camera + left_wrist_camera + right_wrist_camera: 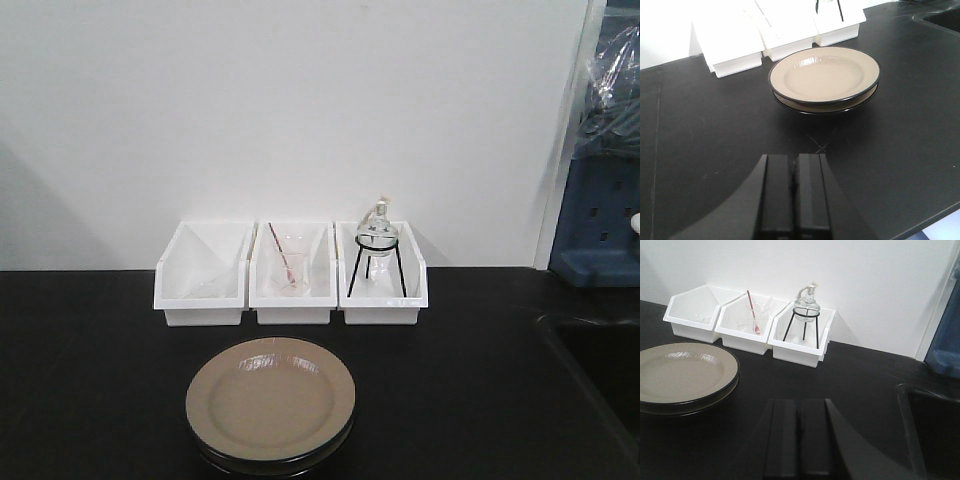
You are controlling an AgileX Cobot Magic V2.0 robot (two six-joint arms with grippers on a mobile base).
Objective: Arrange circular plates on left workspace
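Two circular plates, tan on top with black rims, lie stacked one on the other [270,403] [825,75] [682,374] on the matte black countertop [90,380], just in front of the white bins. In the left wrist view my left gripper [794,159] is shut and empty, hovering over the counter a little short of the stack. My right gripper [799,402] is shut too, with nothing in it, over bare counter to the right of the plates. Neither gripper shows in the front view.
Three white bins [290,272] line the wall; the middle one holds a small beaker with a red rod, the right one a glass flask on a black tripod [377,250]. A recessed sink basin [600,360] lies at the right. A blue object [600,230] stands behind the sink.
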